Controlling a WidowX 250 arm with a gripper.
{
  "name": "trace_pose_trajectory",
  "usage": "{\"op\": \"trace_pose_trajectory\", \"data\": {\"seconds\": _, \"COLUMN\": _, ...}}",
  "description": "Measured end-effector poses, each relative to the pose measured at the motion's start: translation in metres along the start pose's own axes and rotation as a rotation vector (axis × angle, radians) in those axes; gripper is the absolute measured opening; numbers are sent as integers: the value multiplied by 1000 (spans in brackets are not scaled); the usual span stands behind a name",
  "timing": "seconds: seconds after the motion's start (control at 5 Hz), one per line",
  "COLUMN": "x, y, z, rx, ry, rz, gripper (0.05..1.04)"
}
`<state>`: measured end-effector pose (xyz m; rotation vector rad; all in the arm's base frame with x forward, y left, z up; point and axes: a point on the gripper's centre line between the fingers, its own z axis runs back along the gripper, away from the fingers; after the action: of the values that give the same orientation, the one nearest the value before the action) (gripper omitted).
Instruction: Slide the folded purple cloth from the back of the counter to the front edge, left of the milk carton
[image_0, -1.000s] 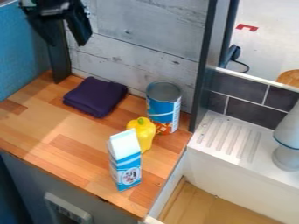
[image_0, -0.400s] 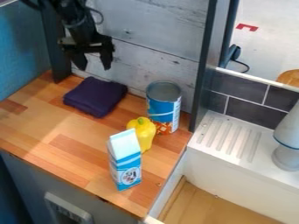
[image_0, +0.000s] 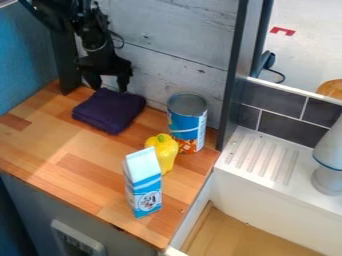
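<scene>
Dark purple cloth under a wide-spread hand

The cloth (image_0: 109, 111) lies folded into a thick, soft-cornered square pad, plain deep purple, its layers showing along the near edge, on the wooden tabletop (image_0: 40, 145) near the whitewashed plank wall (image_0: 167, 60). At its far edge hangs the black hand (image_0: 109, 90), fingers well apart with nothing between them; whether they touch the fabric, I cannot tell. A blue can (image_0: 187, 122) stands to the right in the view.

a wooden counter (image_0: 70, 167) carries a folded purple cloth (image_0: 109, 110), an open can (image_0: 188, 126), a yellow pepper (image_0: 163, 152) and a carton (image_0: 143, 185).
</scene>
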<state>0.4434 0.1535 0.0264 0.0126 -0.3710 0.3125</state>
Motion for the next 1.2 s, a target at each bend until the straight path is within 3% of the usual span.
{"op": "trace_pose_trajectory", "data": {"seconds": 0.4, "x": 2, "y": 13, "z": -31, "rx": 71, "ry": 30, "rz": -12, "gripper": 1000}}
{"op": "trace_pose_trajectory", "data": {"seconds": 0.8, "x": -12, "y": 11, "z": -31, "rx": 81, "ry": 21, "rz": -27, "gripper": 1000}}
{"op": "trace_pose_trajectory", "data": {"seconds": 1.2, "x": -42, "y": 9, "z": -24, "rx": 74, "ry": 32, "rz": -62, "gripper": 1000}}
